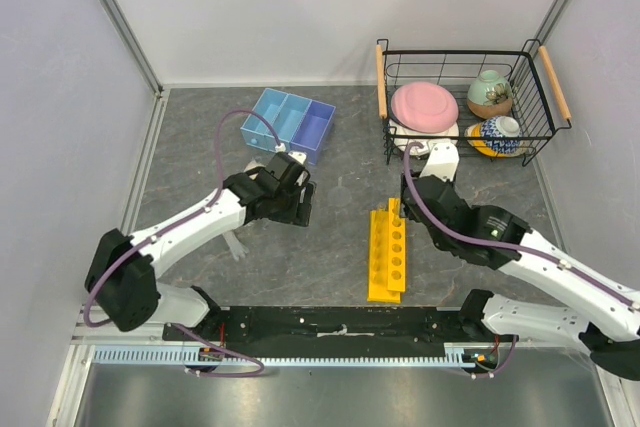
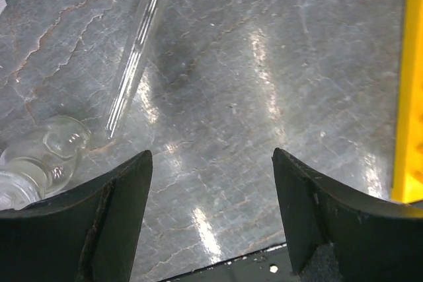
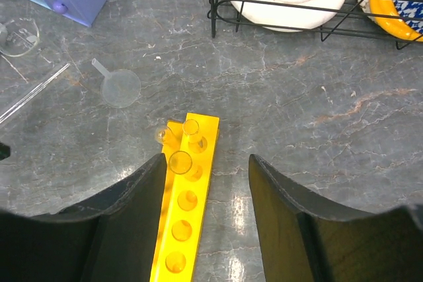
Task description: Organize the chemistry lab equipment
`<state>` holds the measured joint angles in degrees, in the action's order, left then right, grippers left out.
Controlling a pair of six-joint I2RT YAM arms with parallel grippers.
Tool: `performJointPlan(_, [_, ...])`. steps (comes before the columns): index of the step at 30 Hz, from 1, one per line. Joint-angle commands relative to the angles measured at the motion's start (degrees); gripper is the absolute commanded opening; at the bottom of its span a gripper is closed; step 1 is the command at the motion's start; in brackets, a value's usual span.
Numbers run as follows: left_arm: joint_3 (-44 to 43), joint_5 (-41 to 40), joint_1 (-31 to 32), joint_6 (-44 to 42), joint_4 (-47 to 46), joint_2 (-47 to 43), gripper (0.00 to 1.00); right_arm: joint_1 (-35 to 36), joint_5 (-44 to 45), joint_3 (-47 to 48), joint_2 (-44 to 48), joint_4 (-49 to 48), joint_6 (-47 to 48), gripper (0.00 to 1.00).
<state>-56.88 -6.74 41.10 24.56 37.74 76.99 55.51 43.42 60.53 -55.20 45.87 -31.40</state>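
Note:
The yellow rack (image 1: pixel 388 252) lies mid-table; it shows in the right wrist view (image 3: pixel 185 196) with three clear test tubes (image 3: pixel 180 162) standing at its far end. My right gripper (image 3: pixel 206 157) is open and empty above that end of the rack (image 1: pixel 420 197). My left gripper (image 2: pixel 211 153) (image 1: pixel 298 205) is open and empty over bare table, left of the rack. A loose test tube (image 2: pixel 135 57) lies ahead of it to the left, and a clear beaker (image 2: pixel 49 153) sits by its left finger. A clear funnel (image 3: pixel 121 87) lies near the blue tray (image 1: pixel 293 122).
The black wire basket (image 1: pixel 465 97) with the pink plate (image 1: pixel 424 105) and ceramic bowls stands at the back right. A pale lump (image 1: pixel 235 244) lies beside my left forearm. Walls close in the table on three sides.

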Motion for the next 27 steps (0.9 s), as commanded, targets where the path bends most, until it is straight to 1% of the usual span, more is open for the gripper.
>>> performJointPlan(1, [-3.4, -4.3, -0.8, -1.9, -0.8, 3.3, 0.8, 0.1, 0.1, 1.7, 4.3, -0.2, 2.1, 0.61])
performJointPlan(5, [-4.2, -6.0, -1.6, -4.2, -1.2, 6.6, 0.8, 0.1, -0.4, 0.6, 6.6, -0.6, 2.8, 0.61])
performJointPlan(8, [-3.4, -5.8, -2.9, -6.5, -2.9, 7.2, 0.81, 0.2, -1.1, 0.6, 7.7, -0.7, 3.2, 0.61])
performJointPlan(12, [-2.5, -3.4, -4.6, -11.4, -5.4, 8.8, 0.81, 0.1, -1.0, 0.1, 9.3, -1.4, 3.5, 0.61])
performJointPlan(18, [-2.4, 0.1, -6.6, -15.8, -8.2, 11.4, 0.81, 0.1, -1.5, -1.5, 10.8, -3.4, 4.1, 0.6])
performJointPlan(25, [-1.3, 5.1, -8.7, -18.1, -11.6, 14.6, 0.81, 0.1, -2.1, -1.0, 11.3, -4.5, 5.3, 0.6])
performJointPlan(27, [-1.5, 6.6, -10.2, -17.8, -11.8, 15.6, 0.81, 0.0, -2.5, -0.9, 12.0, -4.8, 5.6, 0.6])
